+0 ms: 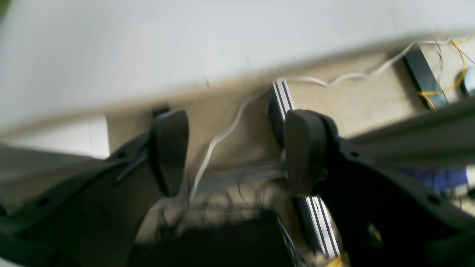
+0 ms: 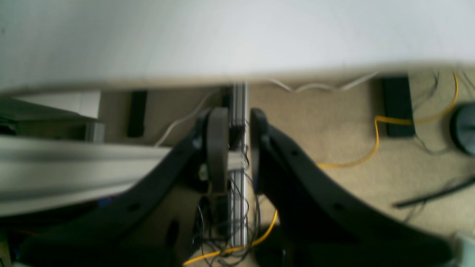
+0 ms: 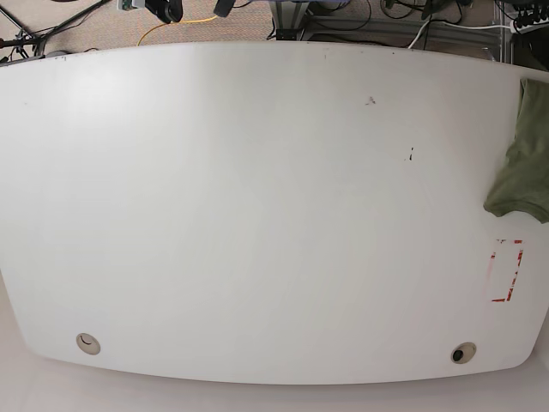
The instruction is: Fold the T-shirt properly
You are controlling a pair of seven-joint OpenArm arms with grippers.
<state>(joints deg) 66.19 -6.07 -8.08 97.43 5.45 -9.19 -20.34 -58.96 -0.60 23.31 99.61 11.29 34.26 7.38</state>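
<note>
The T-shirt (image 3: 525,154) is soft, thin green cloth. It lies in a wrinkly bunch at the far right edge of the counter (image 3: 257,197) in the base view, and part of it runs out of the picture. Just below it on the counter is a box shape (image 3: 506,270) drawn in broken red lines. The counter is big, smooth and white, with rounded corners. It has a round hole (image 3: 87,343) near the front left corner and another round hole (image 3: 463,353) near the front right corner. A few tiny dark specks dot the top.

Of the arms, only dark fingertips show, at the very top edge of the base view. The left hand (image 1: 237,154) has two dark, rounded pads that stand wide apart, with nothing between them. It hangs past the counter's edge, over a tan, fuzzy carpet (image 1: 363,100). A thin white cable (image 1: 222,135) snakes across that carpet, and a shiny ribbed metal rail (image 1: 284,94) is down there too.

The right hand (image 2: 237,148) has its two flat dark pads close together, with only a thin gap, and it grips nothing. A yellow cable (image 2: 376,141) curls on the carpet below it
</note>
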